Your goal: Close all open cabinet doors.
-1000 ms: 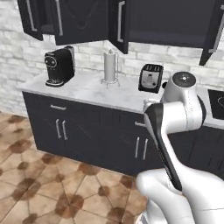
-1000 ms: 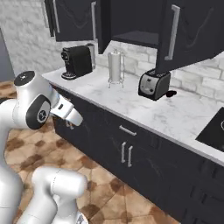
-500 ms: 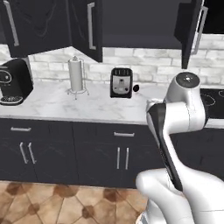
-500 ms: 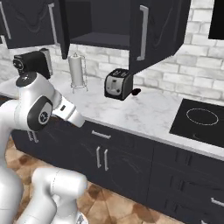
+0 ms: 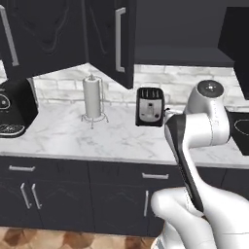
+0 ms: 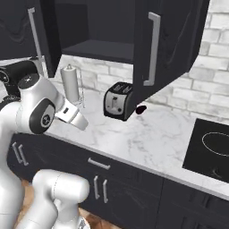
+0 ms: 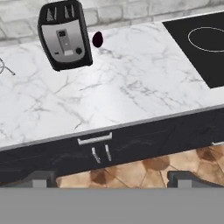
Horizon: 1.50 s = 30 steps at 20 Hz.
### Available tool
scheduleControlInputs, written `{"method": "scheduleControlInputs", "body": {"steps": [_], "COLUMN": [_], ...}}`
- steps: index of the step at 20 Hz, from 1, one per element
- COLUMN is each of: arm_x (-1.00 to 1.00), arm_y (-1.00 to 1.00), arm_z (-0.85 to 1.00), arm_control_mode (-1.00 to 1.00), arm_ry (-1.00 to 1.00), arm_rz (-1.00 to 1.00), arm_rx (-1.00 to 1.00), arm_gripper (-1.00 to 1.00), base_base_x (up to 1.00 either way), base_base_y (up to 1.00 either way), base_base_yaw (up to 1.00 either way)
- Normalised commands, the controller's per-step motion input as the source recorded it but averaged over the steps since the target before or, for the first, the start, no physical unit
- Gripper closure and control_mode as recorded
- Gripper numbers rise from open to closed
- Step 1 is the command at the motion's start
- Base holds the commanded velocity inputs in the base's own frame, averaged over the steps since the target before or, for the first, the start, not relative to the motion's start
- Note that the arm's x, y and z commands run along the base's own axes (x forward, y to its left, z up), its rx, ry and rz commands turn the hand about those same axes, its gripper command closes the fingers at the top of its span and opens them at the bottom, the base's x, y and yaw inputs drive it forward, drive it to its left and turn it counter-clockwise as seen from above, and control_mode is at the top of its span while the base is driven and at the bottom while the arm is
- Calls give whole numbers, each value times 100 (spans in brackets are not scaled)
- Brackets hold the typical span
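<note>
The gripper (image 7: 109, 178) stands wide open with nothing between its fingertips (image 7: 40, 178), which rise far apart at the bottom of the hand view; it touches nothing and looks down on the marble counter (image 7: 131, 87), the toaster (image 7: 64, 35), a small dark red object (image 7: 97, 39) just beside the toaster, and the black cooktop (image 7: 201, 43) at the counter's far end. The cabinet doors sit high above the counter, well above where the hand points. In the left base view one open door (image 5: 114, 39) swings out over the paper towel holder (image 5: 93, 99) and the toaster, its long silver handle (image 5: 118, 40) facing forward, with another dark door (image 5: 39, 34) to its left. In the right base view a second open door (image 6: 167, 44) juts toward the camera over the toaster, and an open door (image 6: 42, 31) stands on the far side of the exposed cabinet interior (image 6: 98, 31). A coffee machine (image 5: 12, 109) stands at the counter's left end.
</note>
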Motion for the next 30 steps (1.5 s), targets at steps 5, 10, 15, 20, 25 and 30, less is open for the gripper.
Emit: {"method": "scheduleControlInputs", "body": {"steps": [5,10,15,20,25,30], "arm_x": [0,0,0,0,0,0], "arm_y": [0,0,0,0,0,0], "arm_z": [0,0,0,0,0,0], "arm_control_mode": [100,100,100,100,100,100], "arm_ry": [0,0,0,0,0,0], "arm_rz": [0,0,0,0,0,0], "arm_rx": [0,0,0,0,0,0], "arm_gripper": [-100,-100,-100,-100,-100,-100], "base_base_x": [68,45,38,19,0,0], "base_base_y": [13,13,20,20,0,0], "base_base_yaw": [-22,-10,-9,-21,0,0]}}
